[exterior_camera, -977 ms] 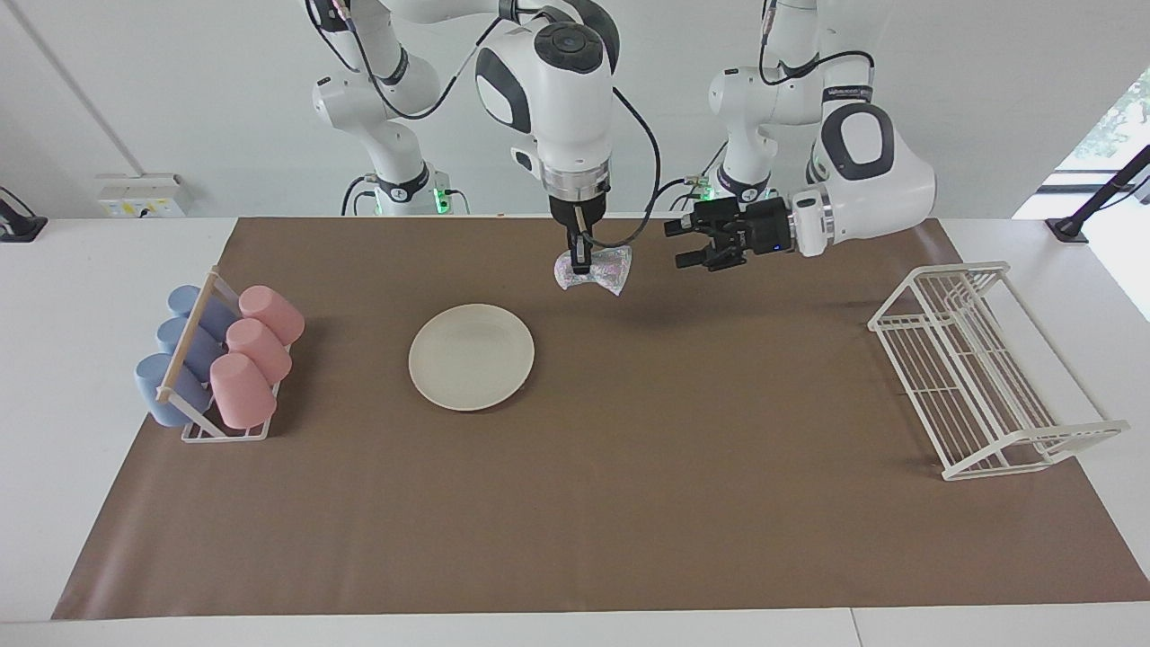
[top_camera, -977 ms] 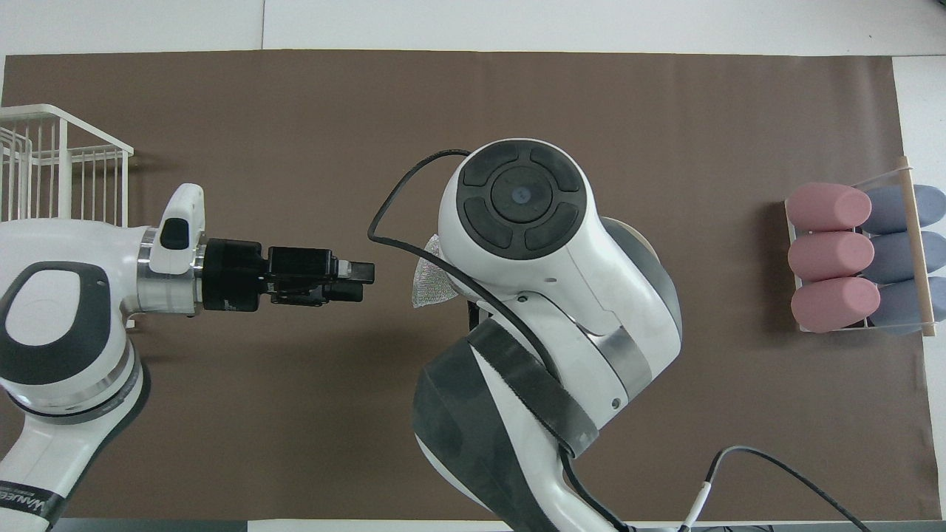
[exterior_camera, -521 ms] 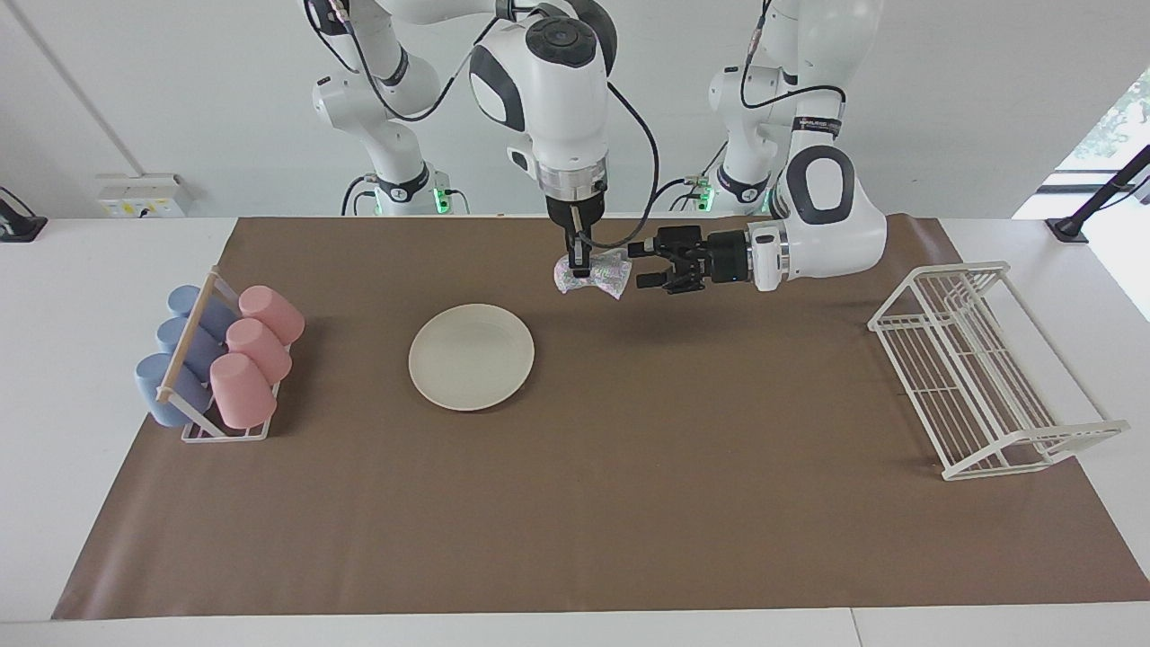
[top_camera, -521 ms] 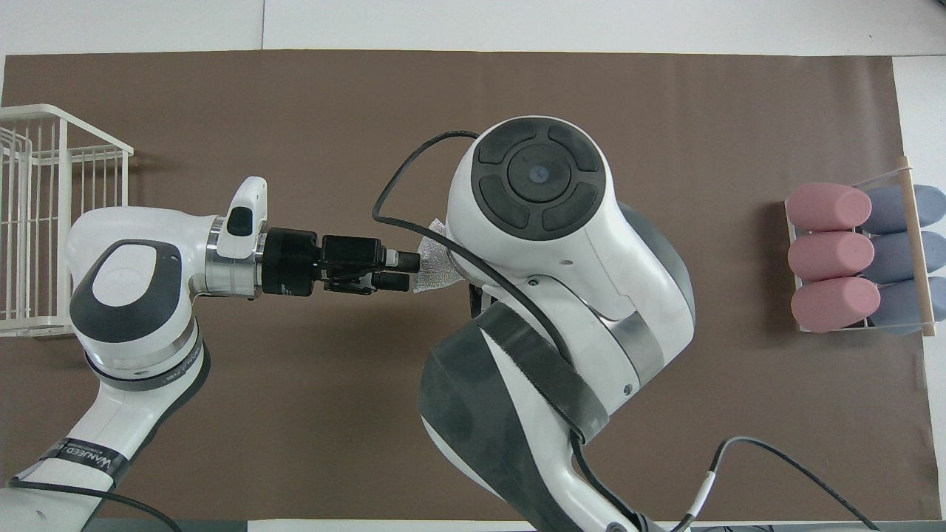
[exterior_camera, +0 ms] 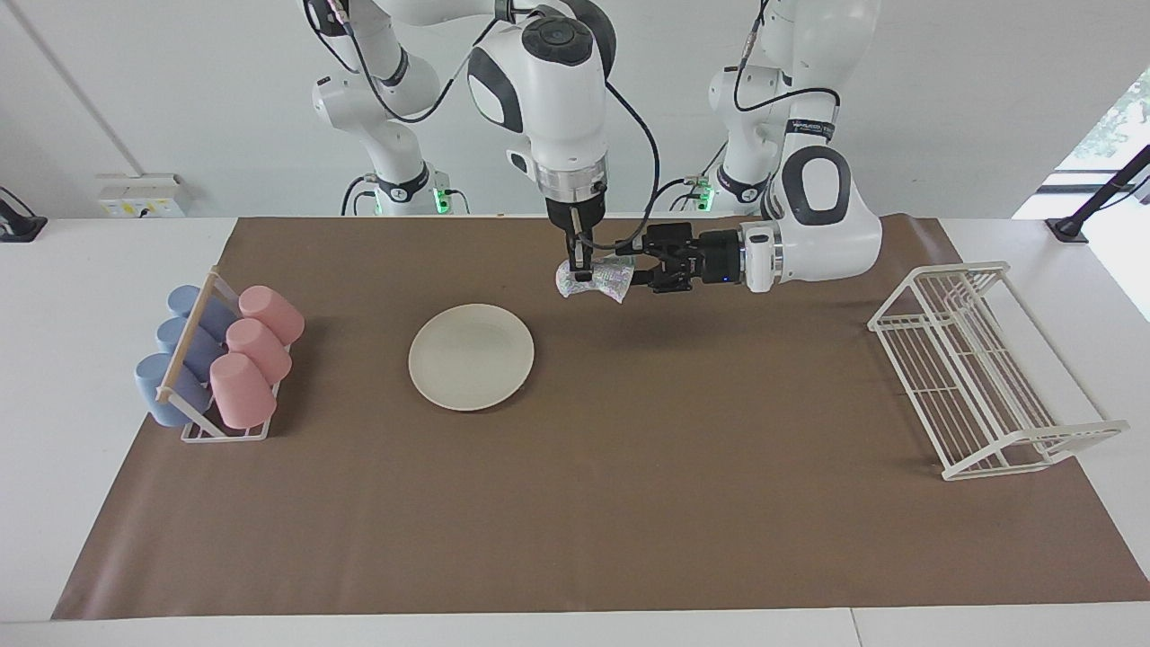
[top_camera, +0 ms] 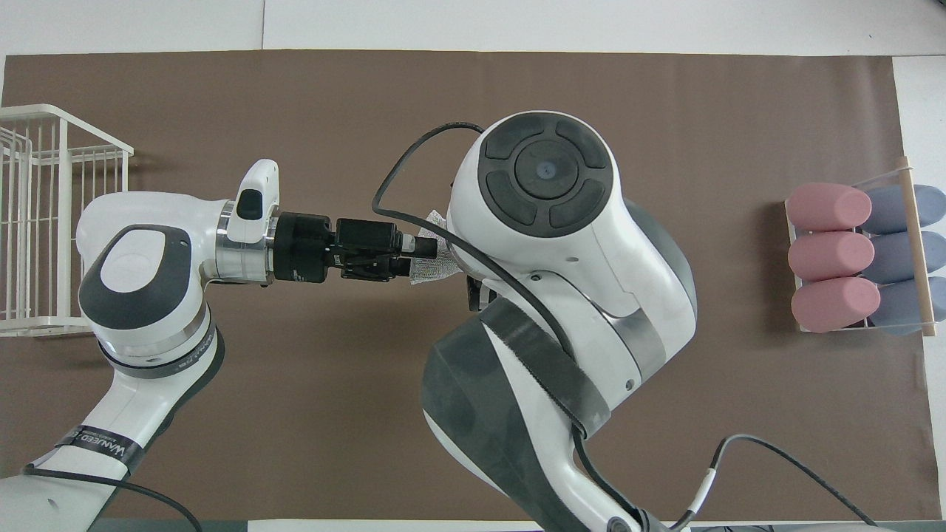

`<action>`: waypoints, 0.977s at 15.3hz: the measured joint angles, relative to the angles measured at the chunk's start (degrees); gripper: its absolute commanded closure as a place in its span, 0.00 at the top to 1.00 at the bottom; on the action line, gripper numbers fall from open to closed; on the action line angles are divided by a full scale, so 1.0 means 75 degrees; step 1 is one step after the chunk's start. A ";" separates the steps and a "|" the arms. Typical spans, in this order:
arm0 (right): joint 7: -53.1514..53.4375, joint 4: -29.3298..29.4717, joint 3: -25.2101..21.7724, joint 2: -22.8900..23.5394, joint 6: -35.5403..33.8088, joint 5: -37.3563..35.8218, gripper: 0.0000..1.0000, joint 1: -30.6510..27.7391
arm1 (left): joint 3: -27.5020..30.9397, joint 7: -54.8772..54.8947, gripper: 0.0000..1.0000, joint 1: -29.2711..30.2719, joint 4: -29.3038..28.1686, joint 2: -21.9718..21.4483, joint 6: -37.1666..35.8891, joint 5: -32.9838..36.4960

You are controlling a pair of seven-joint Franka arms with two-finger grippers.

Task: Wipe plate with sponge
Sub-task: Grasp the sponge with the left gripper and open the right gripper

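Three pink cups (exterior_camera: 258, 346), three blue (exterior_camera: 175, 355)

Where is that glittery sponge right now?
The sponge hangs above the brown mat, pinched by the right gripper, with the left gripper at its edge.

Right end effector (exterior_camera: 581, 270) points down, pinched on sponge (exterior_camera: 595, 278), held in air above brown mat (exterior_camera: 629, 467). Left end effector (exterior_camera: 636, 267) level, at sponge's edge; fingers' state unclear. Plate (exterior_camera: 471, 357) lies flat on mat, untouched.
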 measured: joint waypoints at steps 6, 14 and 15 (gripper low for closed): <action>0.0000 0.0022 -0.0010 0.0005 0.0000 0.0000 0.00 -0.0040 | 0.0012 -0.0032 0.00 -0.0064 0.0132 0.0092 0.0033 0.0005; 0.0000 0.0034 -0.0010 0.0025 -0.0046 0.0000 1.00 -0.0133 | 0.0003 -0.0413 0.00 -0.0083 0.0327 0.0186 0.0030 0.0122; -0.0024 0.0015 -0.0009 0.0024 -0.0130 -0.0001 1.00 -0.0152 | 0.0007 -0.0445 0.00 -0.0083 0.0346 0.0186 0.0029 0.0174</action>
